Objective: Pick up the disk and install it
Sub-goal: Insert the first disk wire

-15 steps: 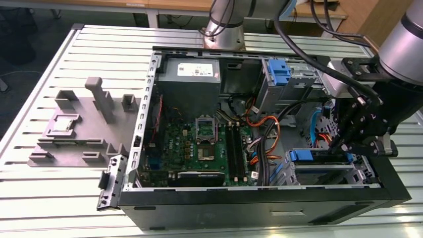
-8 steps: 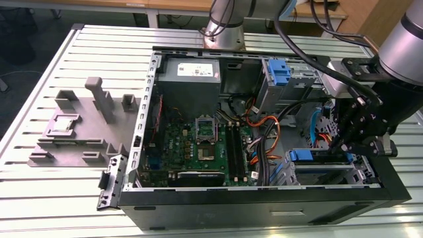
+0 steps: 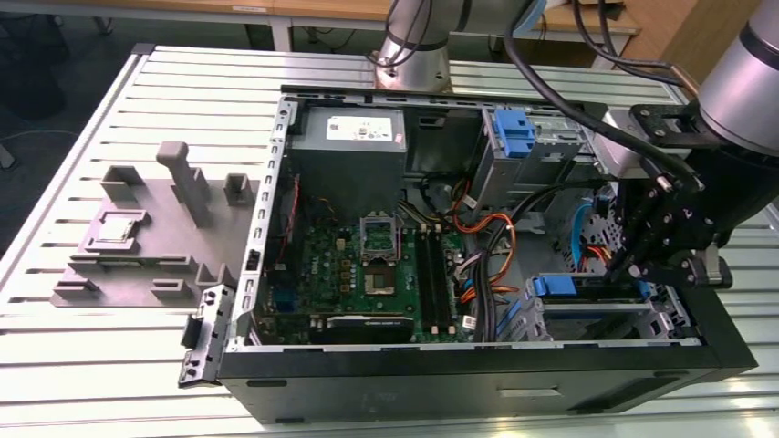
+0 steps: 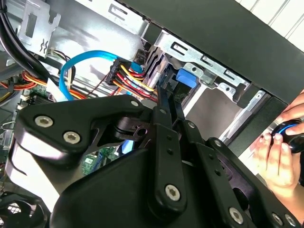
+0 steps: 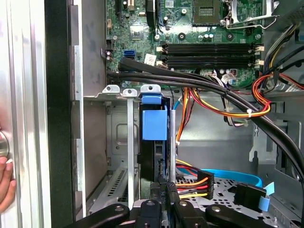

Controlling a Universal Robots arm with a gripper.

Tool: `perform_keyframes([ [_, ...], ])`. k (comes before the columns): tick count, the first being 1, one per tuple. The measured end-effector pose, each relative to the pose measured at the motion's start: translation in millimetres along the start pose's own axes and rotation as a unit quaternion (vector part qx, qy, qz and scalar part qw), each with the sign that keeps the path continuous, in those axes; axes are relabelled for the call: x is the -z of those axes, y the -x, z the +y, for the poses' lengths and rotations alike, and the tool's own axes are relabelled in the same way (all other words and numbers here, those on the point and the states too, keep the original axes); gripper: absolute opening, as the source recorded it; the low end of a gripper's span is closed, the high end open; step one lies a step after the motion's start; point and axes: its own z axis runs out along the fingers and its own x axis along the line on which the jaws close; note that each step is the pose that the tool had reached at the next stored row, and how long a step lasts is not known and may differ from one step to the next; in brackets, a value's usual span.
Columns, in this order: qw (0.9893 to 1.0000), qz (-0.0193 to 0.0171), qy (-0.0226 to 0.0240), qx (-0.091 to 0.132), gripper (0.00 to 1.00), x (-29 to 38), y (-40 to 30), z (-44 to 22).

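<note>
No writing could be read. The disk (image 5: pixel 154 142) stood on edge in a slot of the grey sheet-metal drive cage (image 5: pixel 118 142), dark with a blue plastic carrier tab on its end. The black gripper (image 5: pixel 162 192) had its jaws closed on the disk's near edge. A person's hand (image 4: pixel 278 152) rested outside the black computer case (image 3: pixel 487 388).

The disk (image 5: pixel 154 142) stands on edge in its bay; blue-tabbed
</note>
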Motion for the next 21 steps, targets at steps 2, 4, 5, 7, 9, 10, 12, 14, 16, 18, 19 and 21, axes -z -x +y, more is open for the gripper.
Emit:
perform_keyframes([
  [2,1.0,-0.0005,0.0,0.0,0.17,-0.2,0.0,0.0],
  [4,1.0,-0.0009,0.0,0.0,0.17,-0.4,0.1,0.0],
  [5,1.0,-0.0012,0.0,0.0,0.17,-0.5,0.2,0.0],
  [7,1.0,-0.0027,0.0001,0.0,0.17,-0.9,0.2,0.0],
  [9,1.0,-0.0036,0.0001,0.0,0.17,-1.2,0.3,0.0],
  [10,1.0,-0.0037,0.0001,0.0,0.17,-1.3,0.3,0.1],
  [12,1.0,-0.0038,0.0001,-0.001,0.17,-1.8,0.3,0.1],
  [14,1.0,-0.0038,0.0002,-0.001,0.17,-2.4,0.3,0.1],
  [16,1.0,-0.0037,0.0002,-0.002,0.17,-3.0,0.3,0.1],
  [18,1.0,-0.0038,0.0002,-0.002,0.17,-4.0,0.3,0.2],
  [19,1.0,-0.0038,0.0002,-0.003,0.17,-4.6,0.3,0.2],
  [21,1.0,-0.0043,0.0002,-0.003,0.17,-6.1,0.4,0.3],
])
